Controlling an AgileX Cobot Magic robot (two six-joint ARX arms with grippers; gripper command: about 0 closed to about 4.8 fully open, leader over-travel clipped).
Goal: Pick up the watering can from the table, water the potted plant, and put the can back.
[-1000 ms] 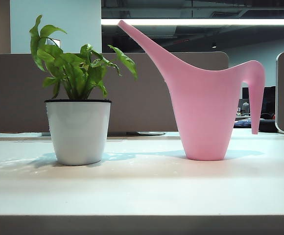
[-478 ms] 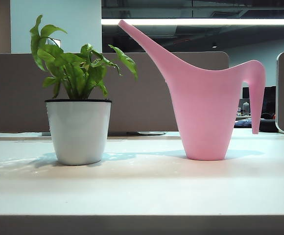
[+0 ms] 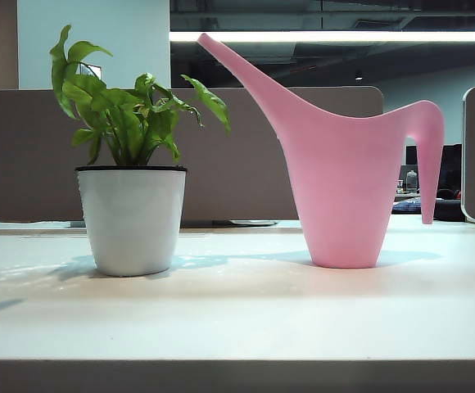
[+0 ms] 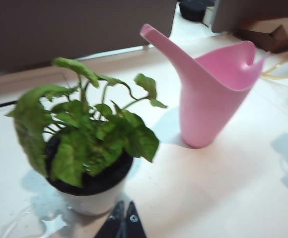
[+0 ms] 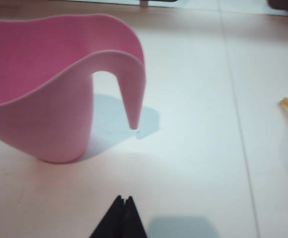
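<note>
The watering can (image 3: 344, 184) stands upright on the table (image 3: 237, 311), to the right of the potted plant (image 3: 131, 164) and well apart from it, with its long spout slanting up over the leaves and its handle curving down on the far side. Neither arm appears in the exterior view. The left gripper (image 4: 123, 221) hangs high above the table, well clear of the white pot, its jaws pressed together and empty. The right gripper (image 5: 123, 209) hangs above the table near the can's handle, tips closed to a point, holding nothing.
</note>
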